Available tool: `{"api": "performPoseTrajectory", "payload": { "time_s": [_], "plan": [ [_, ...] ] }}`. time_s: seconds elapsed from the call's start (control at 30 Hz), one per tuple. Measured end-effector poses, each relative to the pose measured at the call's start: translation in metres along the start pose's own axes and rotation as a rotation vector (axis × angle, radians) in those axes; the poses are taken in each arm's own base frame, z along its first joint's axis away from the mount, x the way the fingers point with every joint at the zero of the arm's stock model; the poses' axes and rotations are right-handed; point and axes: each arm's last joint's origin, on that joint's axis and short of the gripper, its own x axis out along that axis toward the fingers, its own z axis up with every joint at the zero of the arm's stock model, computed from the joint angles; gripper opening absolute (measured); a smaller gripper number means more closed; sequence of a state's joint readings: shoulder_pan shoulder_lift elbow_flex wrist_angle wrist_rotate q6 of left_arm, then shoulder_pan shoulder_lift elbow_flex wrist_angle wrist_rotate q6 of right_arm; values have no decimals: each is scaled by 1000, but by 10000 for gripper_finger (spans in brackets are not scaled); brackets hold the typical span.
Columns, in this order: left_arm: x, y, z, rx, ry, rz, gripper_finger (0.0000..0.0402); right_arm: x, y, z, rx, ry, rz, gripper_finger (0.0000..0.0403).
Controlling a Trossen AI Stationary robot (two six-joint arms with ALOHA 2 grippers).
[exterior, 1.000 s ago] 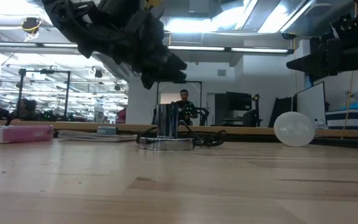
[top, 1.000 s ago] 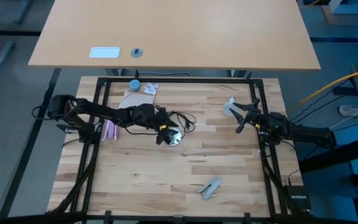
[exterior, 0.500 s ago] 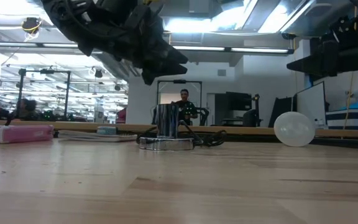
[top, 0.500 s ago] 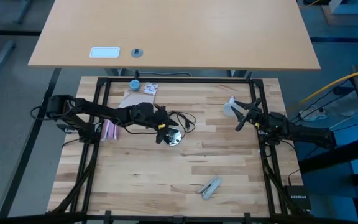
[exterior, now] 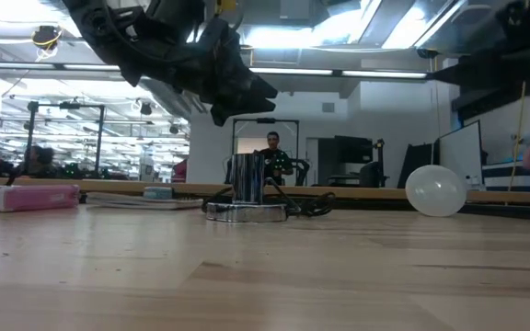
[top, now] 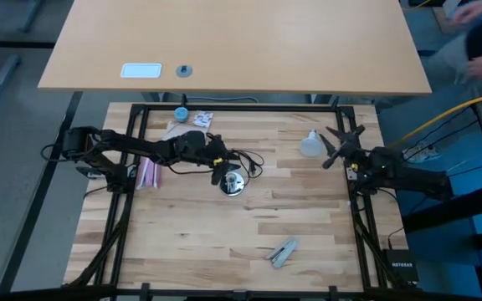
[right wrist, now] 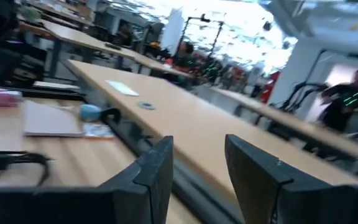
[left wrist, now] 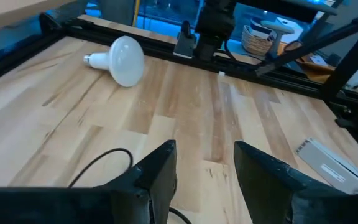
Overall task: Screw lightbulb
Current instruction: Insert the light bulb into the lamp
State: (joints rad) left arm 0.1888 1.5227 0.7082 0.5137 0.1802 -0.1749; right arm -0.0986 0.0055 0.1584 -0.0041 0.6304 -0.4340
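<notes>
The frosted-white lightbulb (top: 310,145) lies on its side on the wooden table, right of the middle; it also shows in the low view (exterior: 436,190) and the left wrist view (left wrist: 122,59). A shiny silver disc with an upright socket (top: 233,184) and a black cord stands at mid-table (exterior: 246,197). My left gripper (top: 220,160) hovers open just above and beside the disc (left wrist: 204,171). My right gripper (top: 339,144) is open and empty, raised just right of the bulb (right wrist: 194,165).
A pink object (top: 147,174), papers (top: 187,130) and a small blue cap (top: 181,114) lie at the far left. A grey object (top: 283,251) lies near the front edge. A black metal frame (top: 241,106) rims the table. A person moves at the far right (top: 479,33).
My right gripper has risen and gone a little toward the table's far edge, staying open; the bulb has kept its place. My left gripper has shifted slightly toward the far edge above the silver disc.
</notes>
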Motion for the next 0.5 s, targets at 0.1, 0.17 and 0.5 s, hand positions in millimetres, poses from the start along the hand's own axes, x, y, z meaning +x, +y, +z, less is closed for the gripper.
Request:
{"api": "performPoseTrajectory", "payload": {
  "time_s": [0.1,0.17,0.5],
  "plan": [
    [0,1,0,-1,-1,4,155,-1,-6,7,-28,-3,-48,150],
    [0,1,0,-1,-1,5,155,-2,-7,10,-42,-9,-53,150],
    [-1,5,1,51,-3,15,155,1,-5,4,-21,94,-101,150]
  ]
}}
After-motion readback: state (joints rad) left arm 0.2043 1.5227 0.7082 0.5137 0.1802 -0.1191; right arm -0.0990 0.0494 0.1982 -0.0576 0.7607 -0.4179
